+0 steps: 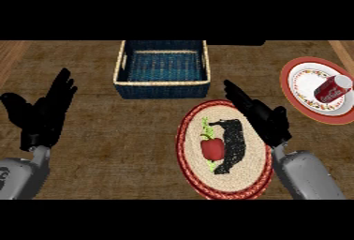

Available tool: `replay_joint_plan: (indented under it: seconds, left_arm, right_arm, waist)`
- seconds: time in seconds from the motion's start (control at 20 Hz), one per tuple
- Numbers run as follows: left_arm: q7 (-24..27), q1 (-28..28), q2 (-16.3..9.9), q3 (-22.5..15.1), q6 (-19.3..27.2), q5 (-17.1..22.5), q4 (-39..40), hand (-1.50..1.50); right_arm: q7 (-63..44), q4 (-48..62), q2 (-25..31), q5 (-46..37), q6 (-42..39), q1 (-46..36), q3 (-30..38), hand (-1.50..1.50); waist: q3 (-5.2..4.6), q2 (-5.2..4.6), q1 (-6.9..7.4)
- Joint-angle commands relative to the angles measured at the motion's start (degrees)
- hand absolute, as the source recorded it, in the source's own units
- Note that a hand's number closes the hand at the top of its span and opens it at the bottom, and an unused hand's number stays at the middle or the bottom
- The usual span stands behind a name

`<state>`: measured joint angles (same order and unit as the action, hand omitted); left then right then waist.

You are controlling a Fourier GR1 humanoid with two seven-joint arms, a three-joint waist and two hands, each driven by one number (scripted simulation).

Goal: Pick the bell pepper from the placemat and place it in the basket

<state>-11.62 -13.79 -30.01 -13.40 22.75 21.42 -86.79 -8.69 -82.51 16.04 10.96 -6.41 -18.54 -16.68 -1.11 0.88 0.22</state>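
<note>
Glossy red bell pepper (212,147) on round woven placemat (257,180)

Two grey forearms (21,176) come in from the lower edge, one at seven o'clock and one at five o'clock (307,176), each smooth, rounded and narrowing to a slim grey wrist. The left hand (40,115) and the right hand (266,117) are matte black all over. Their fingers (61,84) are long, slender and dark.
</note>
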Motion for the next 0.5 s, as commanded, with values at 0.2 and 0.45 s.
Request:
replay_joint_plan:
  seconds: [0.2,0.45]
  left_arm:
    - [-1.0,11.6,3.2,-4.9,-3.6,1.3,6.1,0.00]
    - [-0.7,16.0,3.0,-6.6,-6.8,1.8,8.1,0.00]
  right_arm:
    - [10.5,-7.8,-8.7,8.1,-4.6,-8.0,2.0,1.50]
    - [19.5,-10.1,-13.8,-4.4,-7.4,-6.9,-14.2,1.50]
  waist:
    - [1.12,-1.18,1.30]
    - [1.07,-0.89,1.19]
